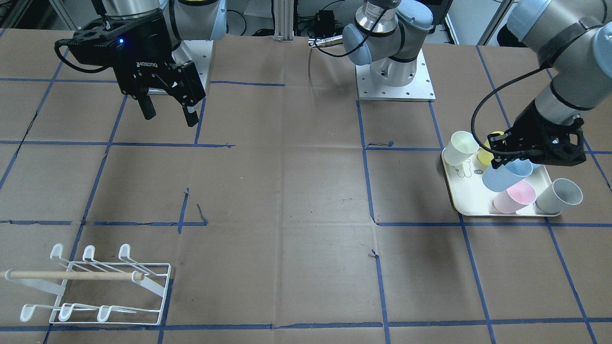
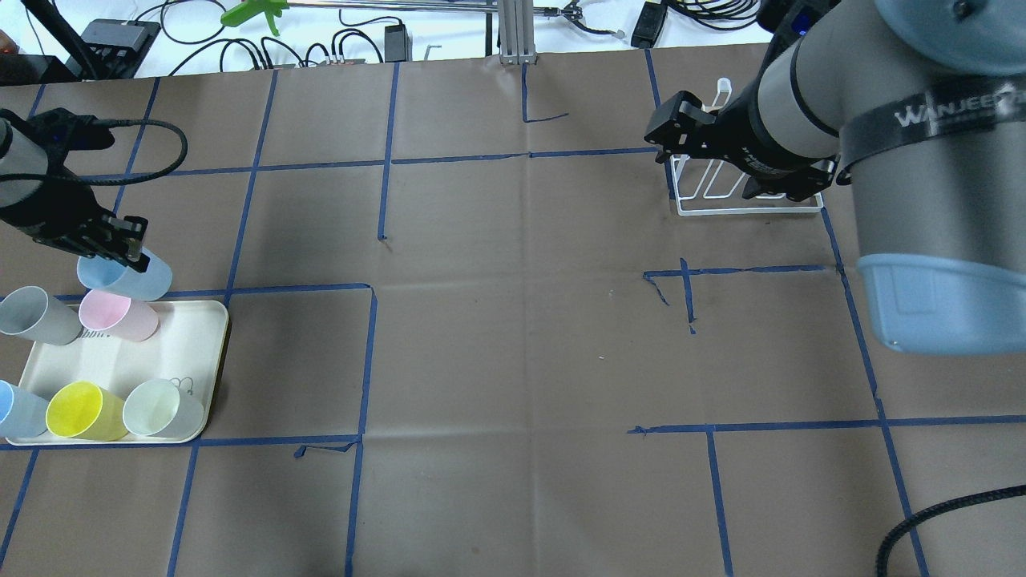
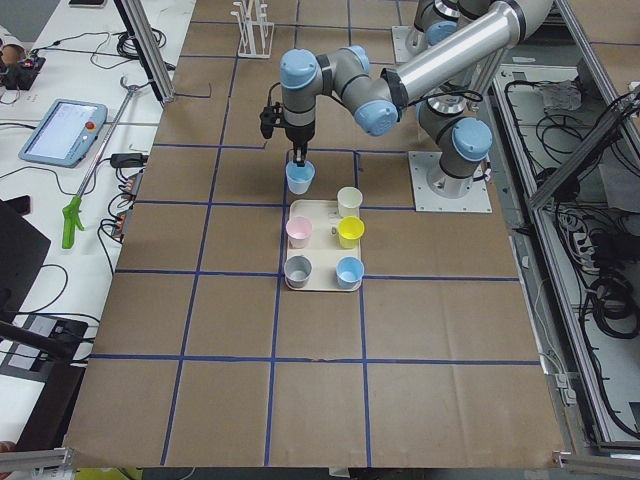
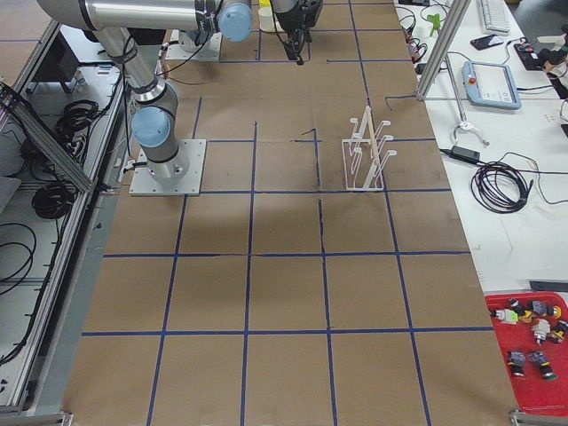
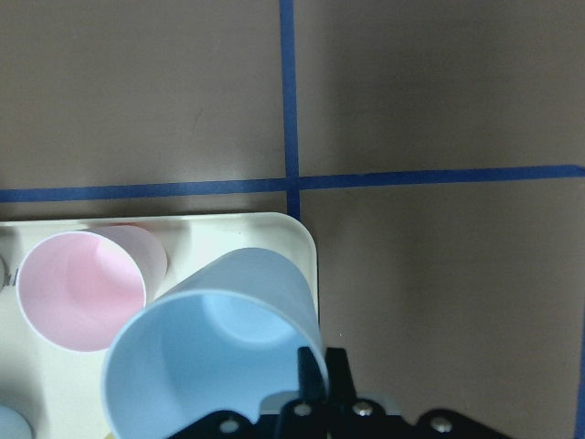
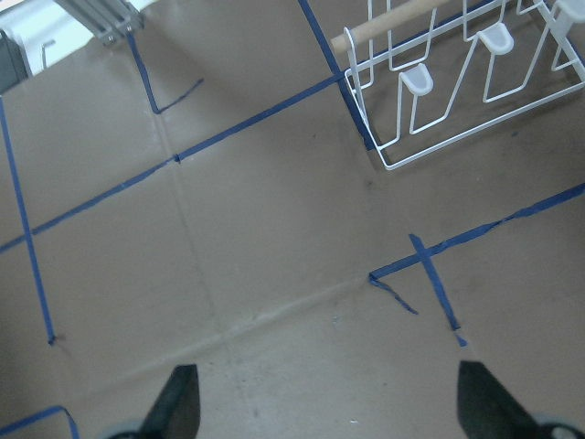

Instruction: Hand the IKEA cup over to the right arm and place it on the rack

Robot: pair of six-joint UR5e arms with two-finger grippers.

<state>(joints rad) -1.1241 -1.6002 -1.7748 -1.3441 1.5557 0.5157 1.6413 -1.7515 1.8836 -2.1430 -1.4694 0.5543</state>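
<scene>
- The left gripper (image 5: 322, 375) is pinched narrow on the wall of the blue cup (image 5: 210, 357), just at the rim, with 1 finger inside the mouth and 1 outside.
- The blue cup hangs tilted from that pinch, over the far corner of the cream tray (image 2: 212, 344) and just beside the pink cup (image 2: 120, 315). It looks raised off the tray, though no view shows the gap plainly.
- 4 more cups lie on the tray: grey (image 2: 32, 315), yellow (image 2: 80, 410), pale white (image 2: 160, 407) and a second blue one at the edge of the overhead view.
- The right gripper (image 1: 169, 116) hangs with its fingers spread wide and holds nothing. It is well apart from the cup and the rack (image 1: 110, 286).
- The rack stands bare, with no cup on its prongs.
- The cup looks like thin, smooth plastic: probably light, fairly stiff at the base and springy at the rim. A hard squeeze would likely make it go oval or slip.
- A 1-wall pinch lets it swing, so the transfer probably calls for slow moves.
- For the hand-over, the right gripper would best close across the lower body near the base, clear of the left fingers. That leaves the mouth free to go over a prong.
</scene>
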